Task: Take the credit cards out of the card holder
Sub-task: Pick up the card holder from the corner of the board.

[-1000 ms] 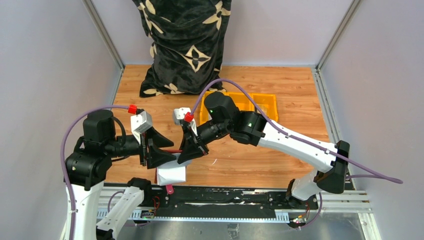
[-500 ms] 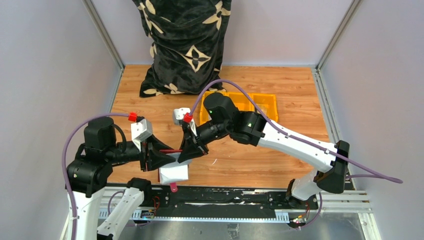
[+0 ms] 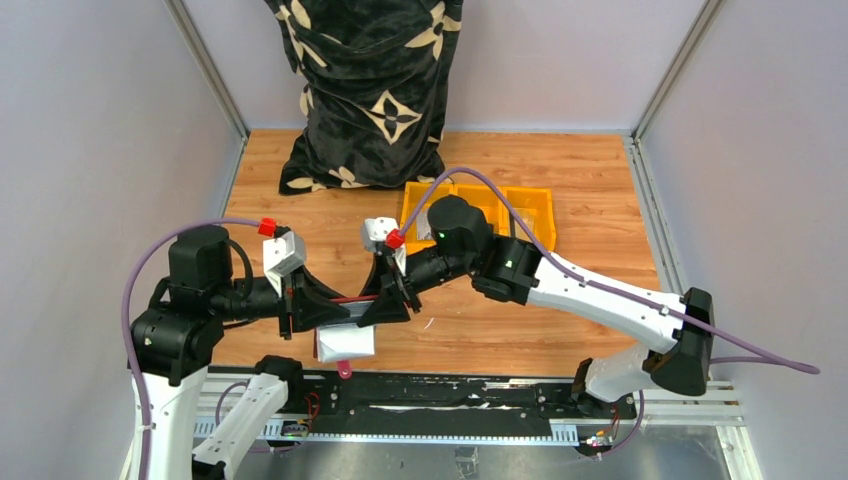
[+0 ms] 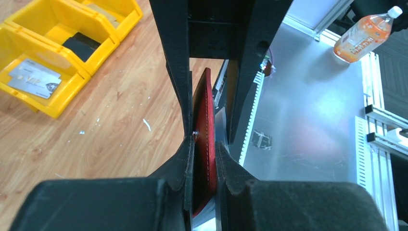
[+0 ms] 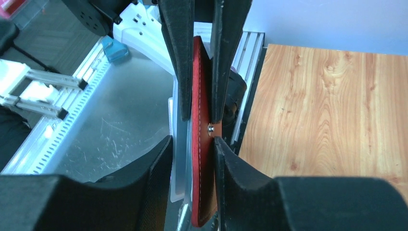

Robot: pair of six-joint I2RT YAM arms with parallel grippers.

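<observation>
The dark red card holder (image 3: pixel 347 299) hangs edge-on above the table's near edge, between both grippers. Its pale sleeves (image 3: pixel 345 342) and strap tab (image 3: pixel 343 371) dangle below. My left gripper (image 4: pixel 204 149) is shut on the red flap (image 4: pixel 206 120), both pads pressed against it. My right gripper (image 5: pixel 191 144) faces it from the other side and is open. The flap (image 5: pixel 199 144) rests against one of its fingers, with a gap to the other finger. A grey credit card (image 4: pixel 33 79) lies in a yellow bin compartment. I cannot tell whether the sleeves hold cards.
The yellow three-compartment bin (image 3: pixel 530 205) stands behind the right arm, with a dark item (image 4: pixel 82 45) in its middle compartment. A black patterned cloth bag (image 3: pixel 375 90) leans at the back. A metal rail (image 3: pixel 450 408) runs along the near edge. An orange drink bottle (image 4: pixel 368 33) lies off the table.
My left gripper has closed onto the card holder's flap. My right gripper has loosened from shut to open and shifted slightly right. The hanging sleeves barely moved.
</observation>
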